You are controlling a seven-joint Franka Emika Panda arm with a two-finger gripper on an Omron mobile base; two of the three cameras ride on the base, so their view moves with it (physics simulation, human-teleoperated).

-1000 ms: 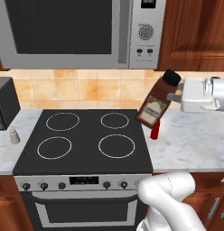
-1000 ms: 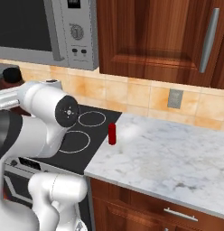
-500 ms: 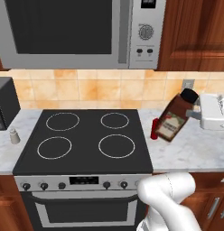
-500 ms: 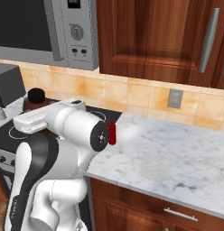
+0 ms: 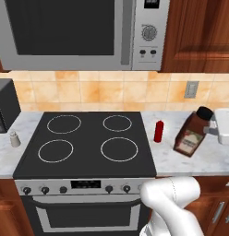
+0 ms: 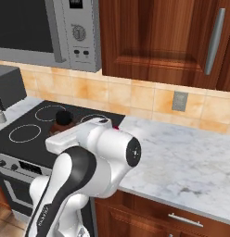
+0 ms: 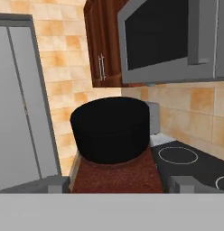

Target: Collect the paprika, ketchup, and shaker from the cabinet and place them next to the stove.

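**Paprika held tilted over the worktop right of the stove**

Nearest the hand camera, the paprika [image 7: 114, 149] sits between the two dark finger tips, its black screw cap towards the lens and its brown body running down between them. The jaws stand fairly wide and are closed on the bottle's sides.

In the left base view the same bottle [image 5: 193, 133] leans with its cap up and to the right, towards the white hand at the frame's right edge. Its lower end is low over the pale marble worktop [image 5: 208, 159]; whether it touches the surface cannot be told. In the right base view only its cap and a bit of brown shoulder [image 6: 62, 121] show behind the arm.

Just left of the paprika, the ketchup [image 5: 158, 131] stands upright on the worktop, close beside the right edge of the stove [image 5: 88, 140] and apart from the brown bottle.

Across the black cooktop, the shaker [image 5: 15, 138] stands upright on the worktop at the stove's left side, near a dark appliance [image 5: 5, 110].

Farthest back, a steel microwave [image 5: 84, 34] hangs above the stove against the tiled wall.
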